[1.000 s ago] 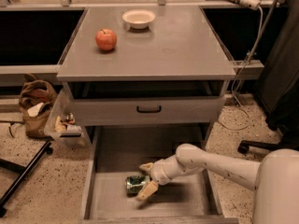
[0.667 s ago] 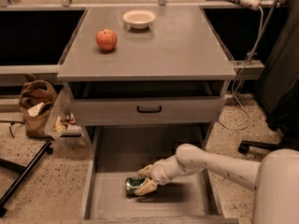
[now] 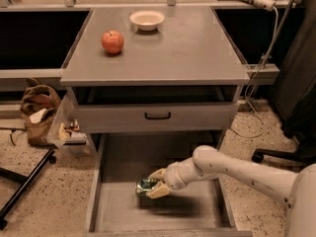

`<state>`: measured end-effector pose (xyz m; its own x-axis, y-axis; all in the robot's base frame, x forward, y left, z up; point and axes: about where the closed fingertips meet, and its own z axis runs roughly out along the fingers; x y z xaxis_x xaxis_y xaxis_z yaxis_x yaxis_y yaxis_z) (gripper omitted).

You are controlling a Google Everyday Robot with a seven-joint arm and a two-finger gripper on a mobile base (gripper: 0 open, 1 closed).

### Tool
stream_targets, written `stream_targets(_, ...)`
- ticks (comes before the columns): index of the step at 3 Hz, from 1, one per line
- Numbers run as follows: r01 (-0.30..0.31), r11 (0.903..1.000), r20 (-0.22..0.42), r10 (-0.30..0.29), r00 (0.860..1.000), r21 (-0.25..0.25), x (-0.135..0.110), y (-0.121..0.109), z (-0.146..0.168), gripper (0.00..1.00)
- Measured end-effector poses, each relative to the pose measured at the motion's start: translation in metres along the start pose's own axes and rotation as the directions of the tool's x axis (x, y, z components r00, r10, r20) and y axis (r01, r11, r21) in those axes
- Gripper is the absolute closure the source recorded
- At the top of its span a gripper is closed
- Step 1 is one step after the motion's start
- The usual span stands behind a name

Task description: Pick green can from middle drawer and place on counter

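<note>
Hand (image 3: 157, 183) sits low in the drawer (image 3: 123, 216), near-left of centre, closed around the can (image 3: 143, 186). Can looks light, thin-walled, dented and slick. Best held gently across mid-body, lest it crush or slip.

You have one view, set high in front of the cabinet and looking down at it from mid range. The counter (image 3: 187, 53) fills the top and the open drawer (image 3: 118, 206) the bottom, where the claw (image 3: 157, 183) grips the can (image 3: 145, 186).
</note>
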<state>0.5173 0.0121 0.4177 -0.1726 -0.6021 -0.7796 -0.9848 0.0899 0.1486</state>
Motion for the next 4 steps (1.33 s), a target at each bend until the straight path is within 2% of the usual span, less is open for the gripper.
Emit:
stream_targets(1, 0.045, 0.9982, 0.017, -0.045, 0.999, 0.041, -0.057, 0.0, -0.07, 1.0)
stream_targets(2, 0.088, 0.9903, -0.025, -0.085, 0.996, 0.108, -0.117, 0.006, -0.135, 1.0)
stream_targets(3, 0.122, 0.9837, -0.046, -0.117, 0.992, 0.132, -0.134, 0.006, -0.149, 1.0)
stream_targets(4, 0.122, 0.9837, -0.046, -0.117, 0.992, 0.132, -0.134, 0.006, -0.149, 1.0)
